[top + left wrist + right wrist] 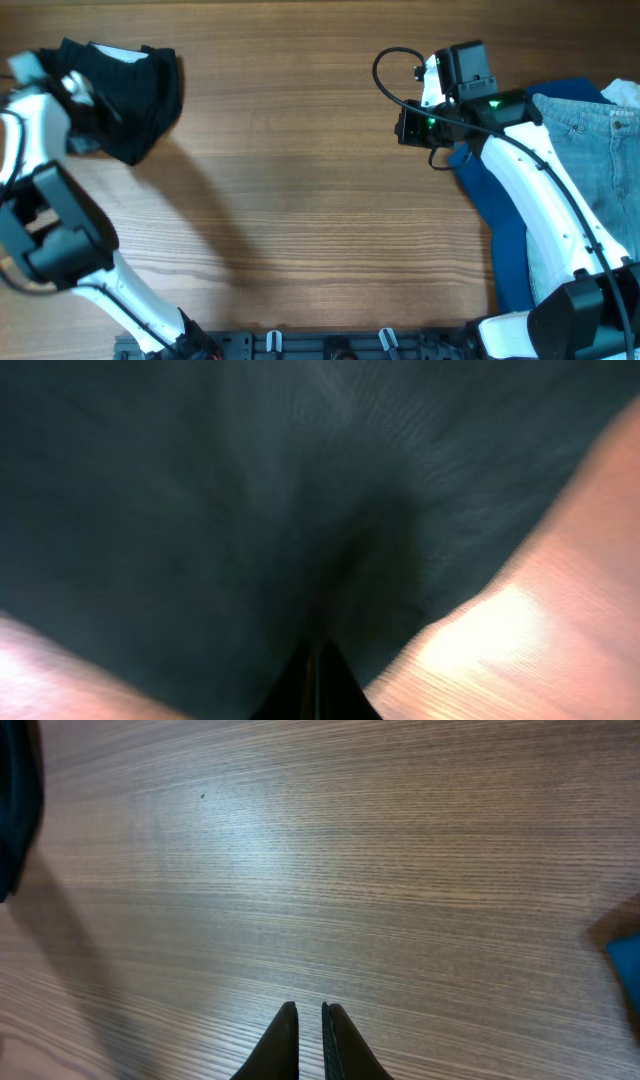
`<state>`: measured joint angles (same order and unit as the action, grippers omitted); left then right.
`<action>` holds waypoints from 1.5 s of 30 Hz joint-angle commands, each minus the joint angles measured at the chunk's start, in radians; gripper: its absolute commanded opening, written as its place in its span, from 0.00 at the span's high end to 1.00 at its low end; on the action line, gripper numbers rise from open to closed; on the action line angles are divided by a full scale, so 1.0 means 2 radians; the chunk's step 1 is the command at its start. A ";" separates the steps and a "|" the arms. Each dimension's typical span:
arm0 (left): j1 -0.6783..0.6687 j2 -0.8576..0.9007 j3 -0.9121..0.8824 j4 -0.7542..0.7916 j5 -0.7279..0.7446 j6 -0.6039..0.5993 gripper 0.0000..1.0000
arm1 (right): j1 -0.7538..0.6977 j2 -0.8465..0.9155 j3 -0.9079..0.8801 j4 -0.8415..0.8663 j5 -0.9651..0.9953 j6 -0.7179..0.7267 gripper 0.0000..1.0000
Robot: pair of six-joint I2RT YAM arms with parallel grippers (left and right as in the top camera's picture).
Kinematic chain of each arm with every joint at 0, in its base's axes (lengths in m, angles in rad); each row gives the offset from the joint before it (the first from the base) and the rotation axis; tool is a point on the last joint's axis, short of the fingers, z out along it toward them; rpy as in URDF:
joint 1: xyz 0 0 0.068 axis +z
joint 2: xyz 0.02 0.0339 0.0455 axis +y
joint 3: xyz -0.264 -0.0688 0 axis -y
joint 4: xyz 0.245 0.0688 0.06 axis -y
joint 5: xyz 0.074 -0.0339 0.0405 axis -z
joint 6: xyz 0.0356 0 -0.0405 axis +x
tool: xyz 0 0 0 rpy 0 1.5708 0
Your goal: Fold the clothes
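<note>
The black shorts point(140, 95) lie bunched at the table's far left, with a strip of white lining showing at the top. My left gripper point(80, 90) is over their middle. In the blurred left wrist view its fingers point(318, 652) are pressed together with the dark fabric point(250, 500) filling the frame just beyond them. My right gripper point(405, 125) hovers over bare wood right of centre. Its fingers point(309, 1008) are nearly together and hold nothing. An edge of the shorts point(15, 800) shows at the far left of the right wrist view.
Light blue denim jeans point(590, 150) lie on a royal-blue garment point(490, 190) at the right edge, under my right arm. A corner of the blue garment point(625, 960) shows in the right wrist view. A wooden tabletop point(300, 200) spans between the arms.
</note>
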<state>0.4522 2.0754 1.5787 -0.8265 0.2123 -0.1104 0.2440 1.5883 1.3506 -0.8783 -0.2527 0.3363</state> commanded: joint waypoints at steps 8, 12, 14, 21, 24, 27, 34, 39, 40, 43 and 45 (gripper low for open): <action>-0.023 -0.080 0.018 -0.109 -0.011 0.002 0.57 | -0.002 -0.007 0.003 0.042 0.007 -0.030 0.89; -0.095 -0.219 0.018 -0.151 -0.012 0.019 0.49 | -0.002 -0.035 0.003 0.097 -0.059 -0.060 0.87; -0.161 -0.294 0.018 -0.158 -0.036 0.027 0.46 | -0.002 -0.071 0.003 0.125 -0.066 -0.066 0.86; -0.354 -0.454 0.018 -0.226 -0.223 -0.035 0.00 | -0.002 -0.208 0.003 0.128 -0.053 -0.090 0.27; -0.354 -0.464 0.018 -0.242 -0.221 -0.035 0.00 | -0.002 -0.216 0.002 0.118 -0.054 -0.088 0.00; -0.354 -0.463 0.018 -0.242 -0.221 -0.035 0.00 | -0.002 -0.208 0.002 0.111 -0.054 -0.077 0.00; -0.354 -0.462 0.018 -0.242 -0.221 -0.035 0.00 | -0.017 -0.215 0.002 0.116 -0.018 0.091 0.00; -0.354 -0.462 0.018 -0.242 -0.221 -0.035 0.00 | -0.024 -0.305 -0.002 0.130 -0.007 -0.114 0.01; -0.354 -0.462 0.018 -0.242 -0.221 -0.035 0.00 | -0.024 -0.324 -0.010 0.132 0.017 -0.149 0.00; -0.354 -0.462 0.018 -0.242 -0.221 -0.035 0.00 | -0.032 -0.395 -0.081 0.150 0.122 -0.175 0.00; -0.354 -0.462 0.018 -0.242 -0.221 -0.035 0.00 | -0.055 -0.474 -0.195 0.198 0.116 -0.167 0.00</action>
<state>-0.2497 1.1519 1.6085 -1.3113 -0.2131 -0.1635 0.1574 0.7082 1.0893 -0.4938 -0.0875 0.0364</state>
